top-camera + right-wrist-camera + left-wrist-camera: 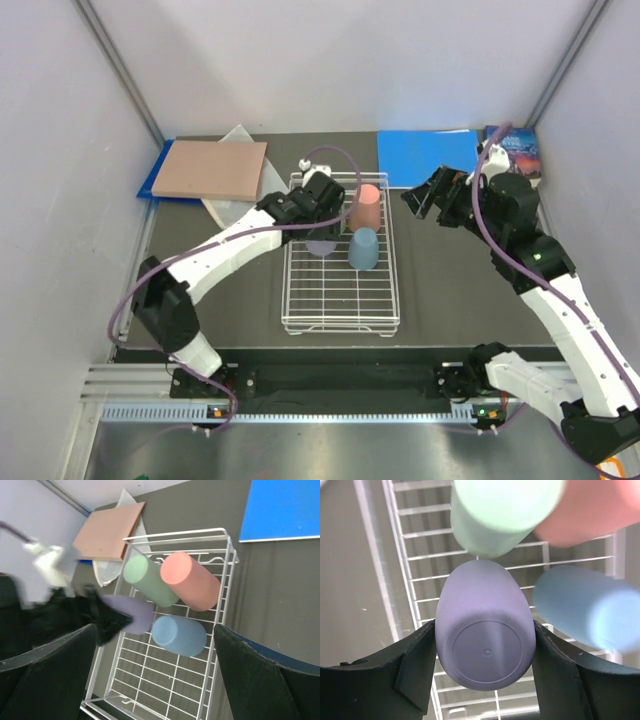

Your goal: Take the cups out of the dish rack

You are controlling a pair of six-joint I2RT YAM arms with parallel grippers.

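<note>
The white wire dish rack (340, 300) lies mid-table. All cups stand upside down in its far half. My left gripper (322, 232) is shut on the lilac cup (485, 605), its fingers (415, 665) pressed on both sides of the cup near its base. The green cup (495, 510), pink cup (590, 515) and blue cup (590, 610) stand just beyond it. From above the pink cup (367, 208) and blue cup (363, 248) show; the green cup is hidden under my left arm. My right gripper (418, 198) is open and empty, hovering right of the rack (165, 680).
A blue folder (428, 157) lies at the back right, with a printed book (520, 150) beside it. A brown board (210, 168) on a blue sheet and a white sheet (235, 205) lie at the back left. Grey walls close in both sides.
</note>
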